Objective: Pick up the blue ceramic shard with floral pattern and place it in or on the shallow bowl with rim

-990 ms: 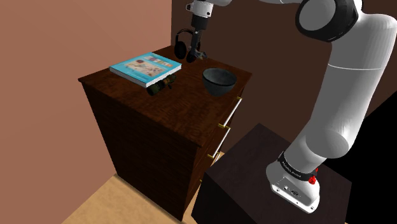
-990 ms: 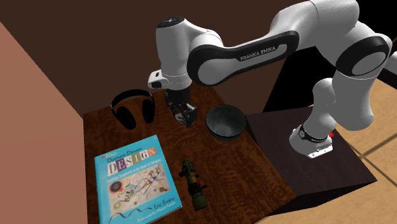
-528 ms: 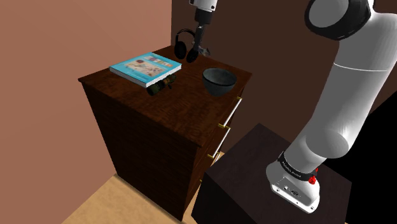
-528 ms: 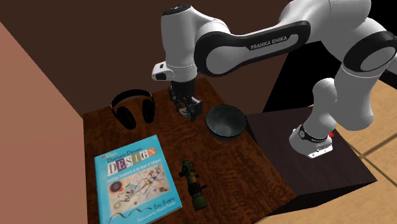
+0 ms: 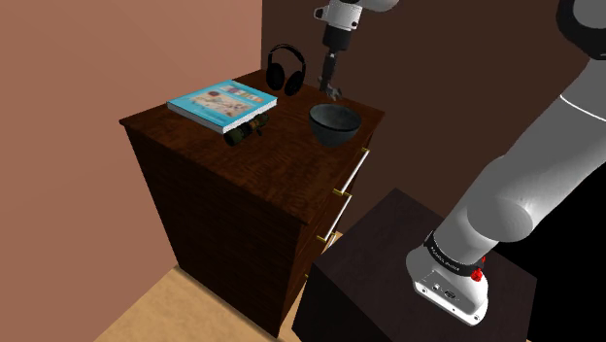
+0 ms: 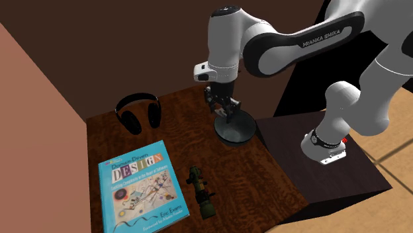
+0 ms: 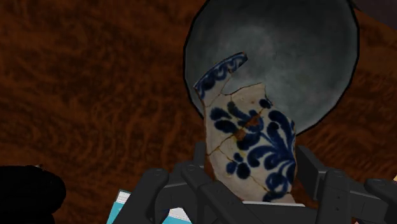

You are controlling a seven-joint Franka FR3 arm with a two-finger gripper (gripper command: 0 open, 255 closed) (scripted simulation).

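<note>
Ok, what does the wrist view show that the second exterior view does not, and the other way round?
From the wrist view you get the shard's surface: white with blue flowers and brown crack lines, clasped in the gripper just above the grey inside of the bowl. From the second exterior view you get the arm, its dark stand, the black headphones and a small dark green object beside the book. Both share the gripper over the bowl and the brown wooden top.
</note>
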